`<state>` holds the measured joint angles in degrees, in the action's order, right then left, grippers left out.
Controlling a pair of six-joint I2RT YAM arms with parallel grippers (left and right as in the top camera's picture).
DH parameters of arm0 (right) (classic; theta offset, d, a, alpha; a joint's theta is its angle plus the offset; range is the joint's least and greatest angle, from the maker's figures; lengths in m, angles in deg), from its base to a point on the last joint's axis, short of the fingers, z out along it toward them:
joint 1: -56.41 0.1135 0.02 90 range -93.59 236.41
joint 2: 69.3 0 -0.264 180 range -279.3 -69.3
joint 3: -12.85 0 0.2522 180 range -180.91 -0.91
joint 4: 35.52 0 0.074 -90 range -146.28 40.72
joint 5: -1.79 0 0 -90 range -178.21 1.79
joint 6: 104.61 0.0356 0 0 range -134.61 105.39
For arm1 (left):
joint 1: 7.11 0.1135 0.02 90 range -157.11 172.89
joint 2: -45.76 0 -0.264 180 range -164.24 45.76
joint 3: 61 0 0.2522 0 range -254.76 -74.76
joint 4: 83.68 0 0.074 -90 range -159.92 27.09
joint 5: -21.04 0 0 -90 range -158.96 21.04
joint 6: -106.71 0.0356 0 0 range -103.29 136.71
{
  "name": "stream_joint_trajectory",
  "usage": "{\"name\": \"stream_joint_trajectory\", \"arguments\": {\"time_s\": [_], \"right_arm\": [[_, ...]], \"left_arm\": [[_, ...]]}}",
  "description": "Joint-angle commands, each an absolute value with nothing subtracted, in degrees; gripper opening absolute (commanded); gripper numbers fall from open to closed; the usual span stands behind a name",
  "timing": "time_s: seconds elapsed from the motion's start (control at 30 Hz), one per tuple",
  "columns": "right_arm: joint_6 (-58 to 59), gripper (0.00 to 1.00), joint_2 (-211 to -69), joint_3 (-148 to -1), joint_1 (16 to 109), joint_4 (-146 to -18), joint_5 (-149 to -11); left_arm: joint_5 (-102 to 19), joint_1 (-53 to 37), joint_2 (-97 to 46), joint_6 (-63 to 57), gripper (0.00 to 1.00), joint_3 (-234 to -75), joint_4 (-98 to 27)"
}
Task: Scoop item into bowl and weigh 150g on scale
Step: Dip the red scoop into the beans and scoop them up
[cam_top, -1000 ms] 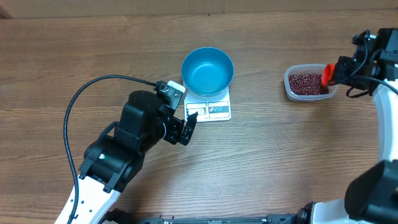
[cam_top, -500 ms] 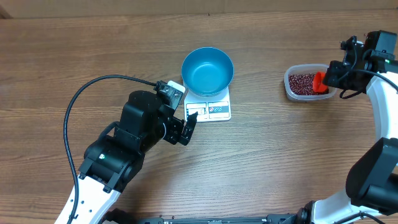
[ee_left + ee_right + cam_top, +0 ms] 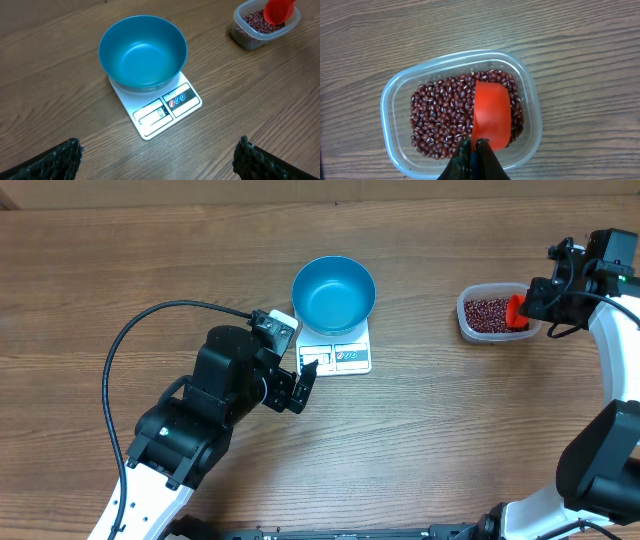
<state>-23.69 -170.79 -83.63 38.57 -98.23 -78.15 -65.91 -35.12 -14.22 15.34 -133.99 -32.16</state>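
Left gripper hangs well above the table just in front of the scale, jaws spread wide, holding nothing. Risk: coming down onto the scale would nudge it or press on its platform and spoil the reading. The bowl sits on the scale, empty (no beans in it that I can see). It overhangs the platform, so a clip from an incoming scoop could shift it. Well to the right, the clear tub holds the beans. The red scoop rests over them, its handle pinched between the pressed-together fingers of the right gripper. Whether it is loaded I cannot tell. Likely failures: nothing braces the tub, so it may slide under the dig. A heaped scoop may shed beans on the long carry. A large load may overshoot the target.
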Motion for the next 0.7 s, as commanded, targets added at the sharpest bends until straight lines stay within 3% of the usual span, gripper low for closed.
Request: {"name": "stream_joint_trajectory", "arguments": {"time_s": [0.0, 0.67], "right_arm": [[-24.46, 0.04, -171.23, -84.00, 38.72, -98.10, -77.73], [-28.63, 0.04, -171.42, -81.90, 38.72, -98.40, -74.81]], "left_arm": [[-65.08, -34.84, -13.48, 14.80, 1.00, -133.83, -32.20], [-65.05, -34.84, -13.48, 14.80, 0.99, -133.83, -32.20]]}}
